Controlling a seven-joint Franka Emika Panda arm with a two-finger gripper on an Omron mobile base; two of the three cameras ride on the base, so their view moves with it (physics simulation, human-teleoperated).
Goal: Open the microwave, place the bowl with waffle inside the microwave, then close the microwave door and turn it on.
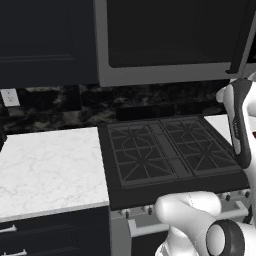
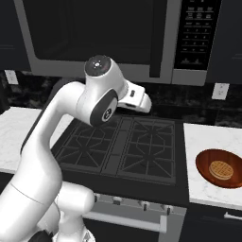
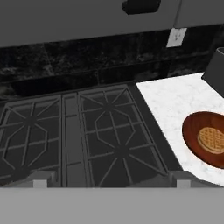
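Observation:
The microwave [image 2: 94, 28] hangs above the black stove [image 2: 123, 146], its dark glass door shut and the slim vertical handle [image 2: 157, 38] near the door's right edge. In the left base view the microwave [image 1: 170, 75] fills the top. The reddish-brown bowl [image 2: 208, 163] with a waffle [image 2: 221, 170] sits on the white counter right of the stove. My gripper [image 3: 111, 181] hovers over the stove's front, below the microwave, open and holding nothing. The bowl [image 3: 192, 131] lies ahead to its right, apart from it. The handle's lower end [image 3: 141, 6] shows at the top.
White marble counter [image 1: 50, 165] lies left of the stove, another stretch [image 2: 208, 137] to the right. The control panel [image 2: 196, 33] sits right of the door. A dark object [image 3: 216, 70] stands behind the bowl. Wall outlets [image 2: 217, 90] sit on the black backsplash.

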